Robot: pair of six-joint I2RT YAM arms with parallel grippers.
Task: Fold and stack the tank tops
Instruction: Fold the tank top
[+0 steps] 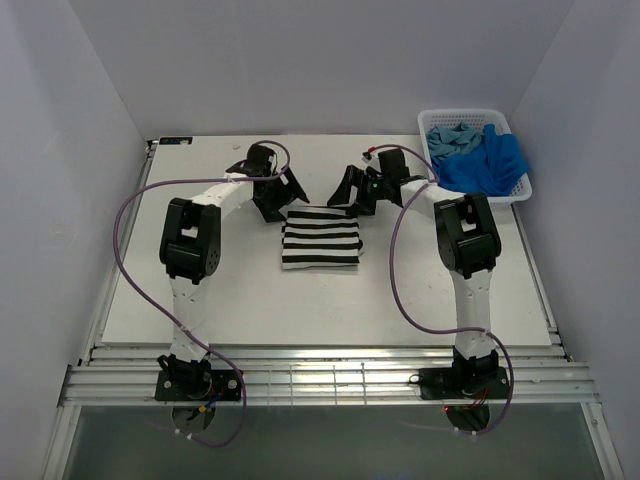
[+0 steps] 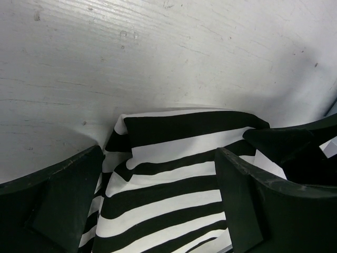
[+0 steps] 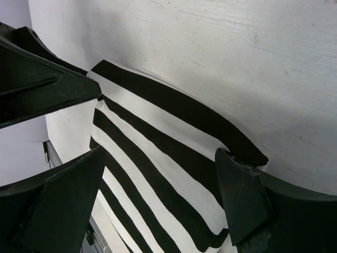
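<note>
Looking at your top view, the striped tank top (image 1: pixel 320 238) is folded into a neat rectangle and lies flat in the middle of the table (image 1: pixel 200 300), stripes running side to side. Both your arms are reaching in over its far edge. The left gripper (image 1: pixel 282 200) sits by the far left corner and the right gripper (image 1: pixel 347 195) by the far right corner, tips pointed toward each other.

On the left wrist cam, the left gripper (image 2: pixel 158 205) has its jaws spread wide with the striped tank top (image 2: pixel 174 158) right under the gap, and nothing is pinched. Same deal on the right wrist cam: the right gripper (image 3: pixel 158 200) is spread apart over the striped tank top (image 3: pixel 158 153), with bare table beyond the cloth's edge. You can't really tell from any view whether either one is actually touching the fabric.

The other two tops are over in the white basket (image 1: pixel 470 113) at the far right corner. The royal blue top (image 1: pixel 492 165) spills over the basket's near side, and the teal top (image 1: pixel 452 138) is bunched up behind it.
</note>
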